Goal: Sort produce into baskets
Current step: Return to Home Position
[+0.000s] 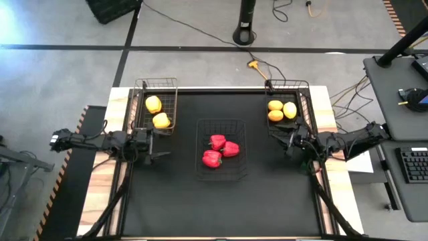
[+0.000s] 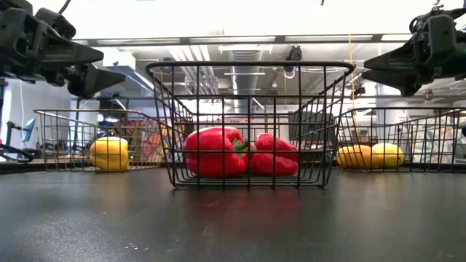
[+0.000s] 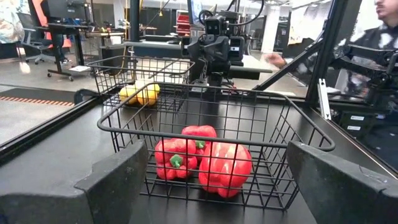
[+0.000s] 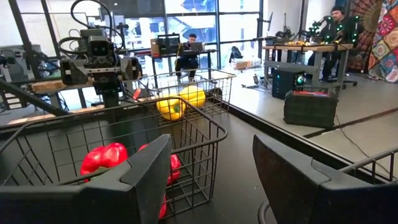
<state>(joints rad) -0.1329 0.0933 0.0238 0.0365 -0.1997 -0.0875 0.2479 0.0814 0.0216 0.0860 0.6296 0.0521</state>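
Now | red peppers (image 1: 219, 148) in middle basket (image 1: 221, 173) | between left claw (image 1: 162, 145), right claw (image 1: 287, 142)

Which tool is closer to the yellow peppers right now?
Left. The left tool hovers close beside the yellow peppers; the right tool is across the table, beyond the middle basket.

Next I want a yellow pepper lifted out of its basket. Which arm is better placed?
Left. The left tool is open right beside the left basket holding the yellow peppers; the right tool sits across the table by the right basket.
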